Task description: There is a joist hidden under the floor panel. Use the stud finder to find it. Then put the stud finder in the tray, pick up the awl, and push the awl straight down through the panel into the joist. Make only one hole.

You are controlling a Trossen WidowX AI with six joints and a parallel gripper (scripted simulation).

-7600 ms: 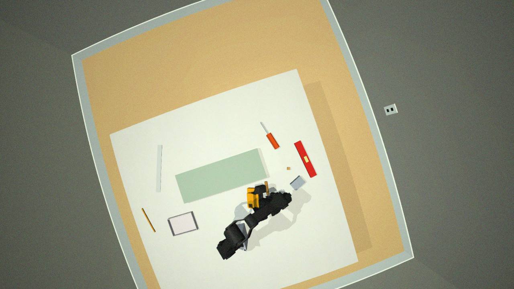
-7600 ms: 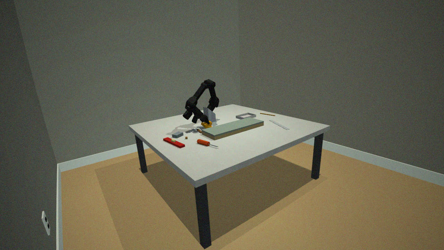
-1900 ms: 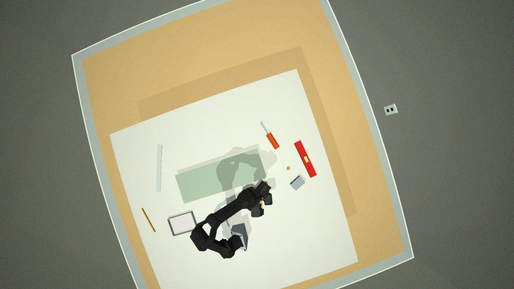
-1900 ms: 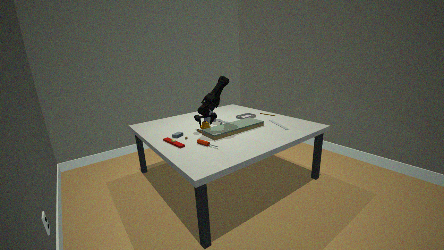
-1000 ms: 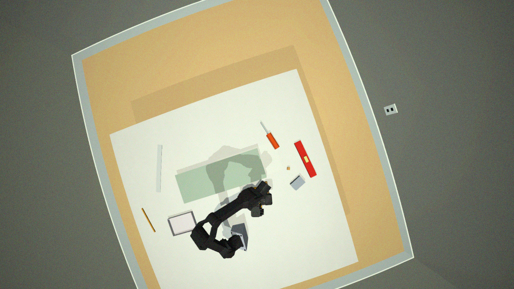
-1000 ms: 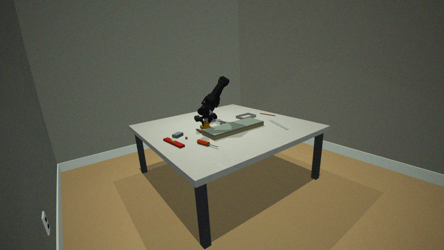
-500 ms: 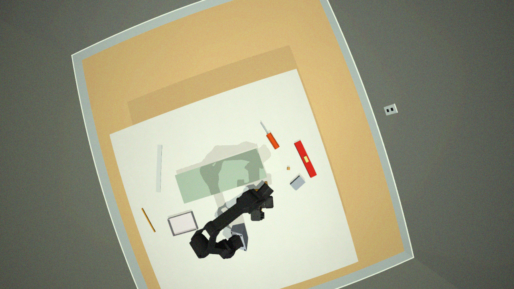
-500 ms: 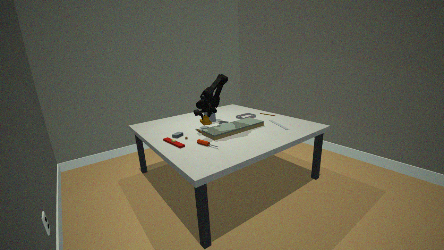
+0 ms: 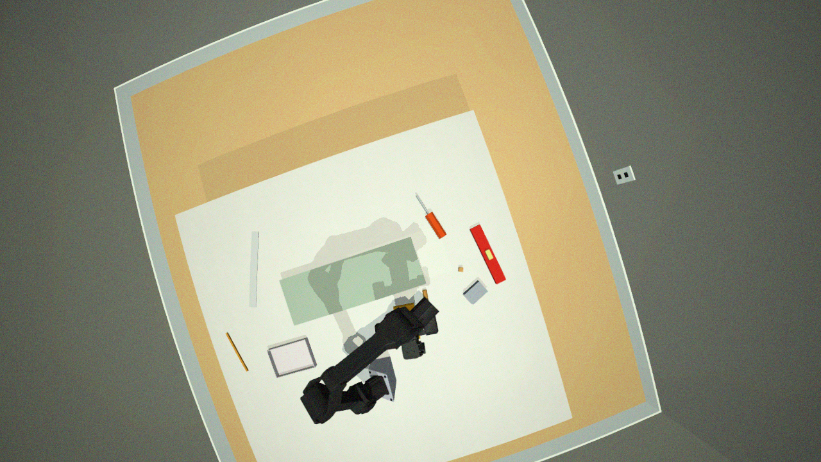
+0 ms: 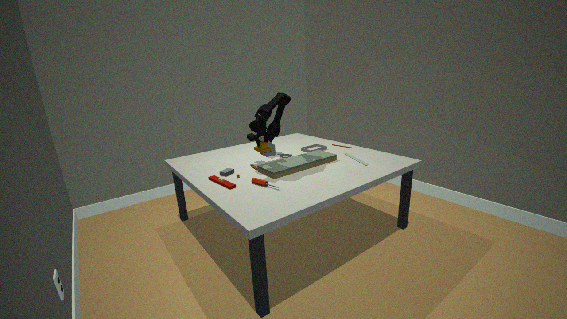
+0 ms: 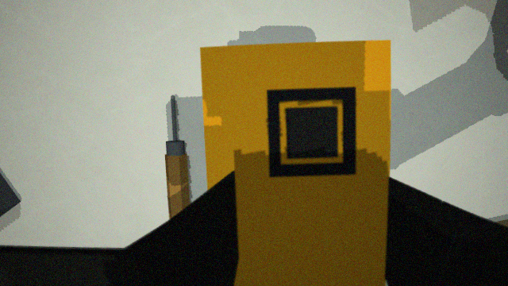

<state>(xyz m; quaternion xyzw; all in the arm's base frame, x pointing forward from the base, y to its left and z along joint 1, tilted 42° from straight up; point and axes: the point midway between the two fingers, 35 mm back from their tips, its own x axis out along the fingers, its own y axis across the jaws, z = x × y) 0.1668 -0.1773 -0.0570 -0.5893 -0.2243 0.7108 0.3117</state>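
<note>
The table (image 9: 487, 373) (image 10: 245, 206) stood on tan floor (image 9: 321, 68) (image 10: 130, 269) amid grey walls (image 9: 717, 287) (image 10: 178, 71); above it, the gripper (image 10: 263, 143) (image 11: 298, 179), partly closed, gripped the stud finder (image 9: 405, 305) (image 10: 262, 148) (image 11: 246, 79).

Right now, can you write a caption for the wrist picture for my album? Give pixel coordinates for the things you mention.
Black robot fingers grip a yellow block-shaped stud finder (image 11: 313, 206) beside a wooden-handled awl (image 11: 177, 171).

From my station, I saw the white table (image 9: 493, 367) (image 10: 317, 198) (image 11: 79, 59) in the top view. Mid-table lay the green-topped panel (image 9: 350, 287) (image 10: 297, 161). Toward the left edge sat the tray (image 9: 292, 357) (image 10: 313, 150), pencil (image 9: 236, 351) (image 10: 341, 145) and pale strip (image 9: 254, 269) (image 10: 356, 159). Along the right edge lay the red level (image 9: 483, 243) (image 10: 219, 181), with the grey block (image 9: 475, 292) (image 10: 227, 172) (image 11: 6, 195) and small cube (image 9: 460, 269) (image 10: 238, 175) inward. The screwdriver (image 9: 435, 224) (image 10: 260, 182) pointed toward the top edge; the awl (image 9: 425, 294) (image 10: 253, 166) (image 11: 177, 175) lay near the panel.
</note>
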